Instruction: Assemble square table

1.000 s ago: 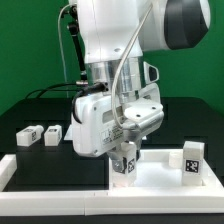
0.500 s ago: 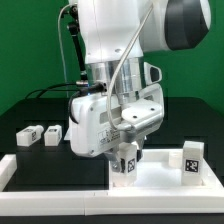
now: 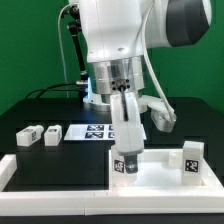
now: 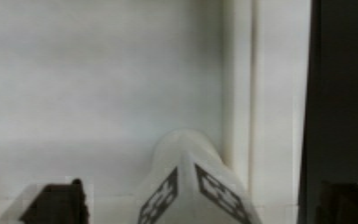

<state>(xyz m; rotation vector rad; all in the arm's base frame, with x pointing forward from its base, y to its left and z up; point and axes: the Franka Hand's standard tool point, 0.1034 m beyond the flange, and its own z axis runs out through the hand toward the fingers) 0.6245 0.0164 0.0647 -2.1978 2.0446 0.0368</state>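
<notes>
The white square table top (image 3: 160, 172) lies at the exterior view's lower right. One tagged white leg (image 3: 192, 158) stands upright at its right corner. A second tagged leg (image 3: 125, 165) stands at its left corner, under my gripper (image 3: 125, 163). In the wrist view this leg (image 4: 194, 185) rises between my dark fingertips (image 4: 60, 205), with a gap on each side, so the jaws are open around it. My gripper (image 4: 202, 208) hangs over the top's pale surface (image 4: 105, 90) beside its raised rim (image 4: 274, 100). Two loose legs (image 3: 28, 136) (image 3: 52, 133) lie at the left.
The marker board (image 3: 95, 131) lies on the black table behind the arm. A long low white border rail (image 3: 50, 184) runs along the front and the left side. Black cables hang behind the arm.
The wrist has turned part of a quarter turn over the left leg, so the gripper body now shows narrow instead of broad. The leg and table top stay in place.
</notes>
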